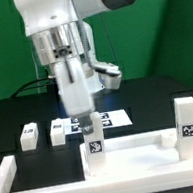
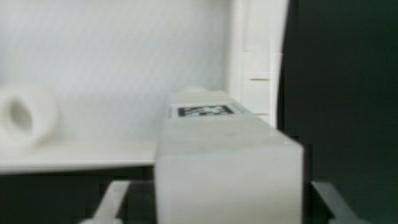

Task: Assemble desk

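The white desk top [image 1: 138, 149] lies at the front of the table. Two white block legs stand upright on it, one [image 1: 94, 158] at its corner toward the exterior view's left and one [image 1: 187, 123] at its right end. My gripper [image 1: 83, 122] is around the top of the left leg. In the wrist view this tagged leg [image 2: 222, 165] stands between my fingers [image 2: 121, 200], and my gripper [image 2: 222, 208] is closed on it. The desk top [image 2: 107, 70] and a round hole [image 2: 22, 115] show behind it.
Two loose tagged legs [image 1: 30, 135] [image 1: 58, 132] lie on the black table toward the exterior view's left. The marker board [image 1: 108, 117] lies behind the desk top. The long low white border frame [image 1: 16, 176] runs along the front.
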Robot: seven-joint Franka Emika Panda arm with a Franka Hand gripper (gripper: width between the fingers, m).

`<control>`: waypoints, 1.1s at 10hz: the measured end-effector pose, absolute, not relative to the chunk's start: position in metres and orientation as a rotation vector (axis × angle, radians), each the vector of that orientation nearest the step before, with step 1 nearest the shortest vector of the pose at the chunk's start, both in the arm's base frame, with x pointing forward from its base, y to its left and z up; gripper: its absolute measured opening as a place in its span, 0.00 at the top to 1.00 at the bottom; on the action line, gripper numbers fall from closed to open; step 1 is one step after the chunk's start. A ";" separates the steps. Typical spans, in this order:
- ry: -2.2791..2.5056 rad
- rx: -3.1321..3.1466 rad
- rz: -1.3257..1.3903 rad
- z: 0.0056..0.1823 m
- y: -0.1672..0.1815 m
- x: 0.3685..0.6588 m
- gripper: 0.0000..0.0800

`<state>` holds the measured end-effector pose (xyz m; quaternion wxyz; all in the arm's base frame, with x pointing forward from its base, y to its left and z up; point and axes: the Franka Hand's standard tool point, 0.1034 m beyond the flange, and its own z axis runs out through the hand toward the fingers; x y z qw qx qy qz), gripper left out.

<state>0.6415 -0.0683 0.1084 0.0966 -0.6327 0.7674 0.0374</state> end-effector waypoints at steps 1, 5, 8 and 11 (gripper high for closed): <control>2.332 -1.797 0.118 0.108 -0.068 0.641 0.62; 2.462 -1.645 0.147 0.107 -0.065 0.638 0.59; 2.454 -1.654 0.145 0.109 -0.061 0.639 0.24; 2.369 -1.701 0.155 0.142 -0.032 0.645 0.19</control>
